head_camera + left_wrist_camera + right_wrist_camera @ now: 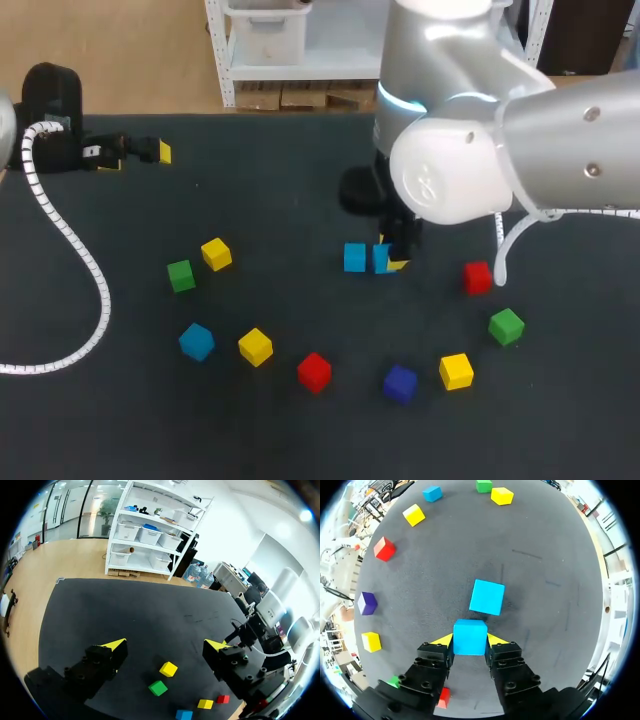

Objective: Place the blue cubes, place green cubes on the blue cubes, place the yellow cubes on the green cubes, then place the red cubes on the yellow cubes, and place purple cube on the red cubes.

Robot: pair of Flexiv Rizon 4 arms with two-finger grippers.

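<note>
Right claw (470, 640) pinches blue cube (470, 636); second blue cube (487, 597) just ahead, claw's 12 o'clock, not touching. Left claw (165, 645) spread.

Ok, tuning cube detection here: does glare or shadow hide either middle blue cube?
Head view: glare sits only on the right arm, which covers part of the gripped blue cube; the free blue cube shows whole. Right wrist view: both evenly lit, unhidden.

A dark grey table (280, 200), its matte top faintly scuffed, spreads beneath and ahead of the right claw (470, 641).
</note>
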